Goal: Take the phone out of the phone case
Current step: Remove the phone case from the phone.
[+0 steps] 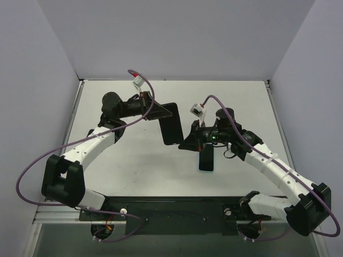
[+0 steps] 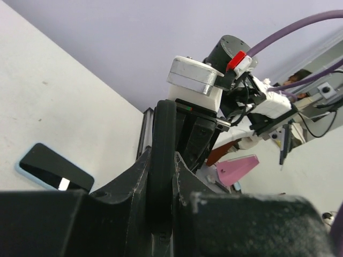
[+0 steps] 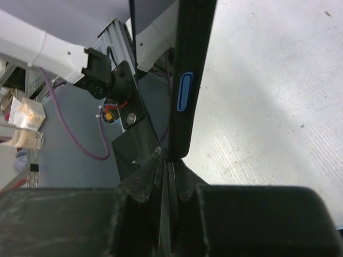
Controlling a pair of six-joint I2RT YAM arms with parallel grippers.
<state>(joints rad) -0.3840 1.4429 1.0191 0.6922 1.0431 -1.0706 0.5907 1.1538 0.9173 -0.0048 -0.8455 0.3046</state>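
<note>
Separation is judged to be not yet complete, the phone being still in the held case. Another phone (image 1: 206,161), a dark slab with a pale blue edge, is seen lying flat on the bench (image 1: 134,166) in front of the right arm, apart from the black phone case (image 1: 171,124). That this slab is another phone is taken from its look alone, since its back is hidden.

The case is held raised above the bench by the left claw (image 1: 157,111), whose fingers are clamped across its thick rounded rim in the left wrist view. The right claw (image 1: 188,142) is set at the case's lower corner. Its fingers (image 3: 142,184) are drawn together with no gap visible, and whether a lip of the case is pinched between them cannot be told. A blue side button (image 3: 184,91) is shown on the case's edge in the right wrist view.

Getting the phone out of the case is judged to be what is left. The phone would need to be worked out at the corner by the right claw without the case being dragged. The case would then need to be lowered onto a bare part of the bench, well apart from the other phone so that neither is knocked.

The bench is white, matt and faintly scuffed, and it is closed in by plain grey-lilac walls (image 1: 177,37) on three sides. A black rail (image 1: 171,206) is fixed along the near edge, and purple cables (image 1: 19,184) are looped from both arms.
</note>
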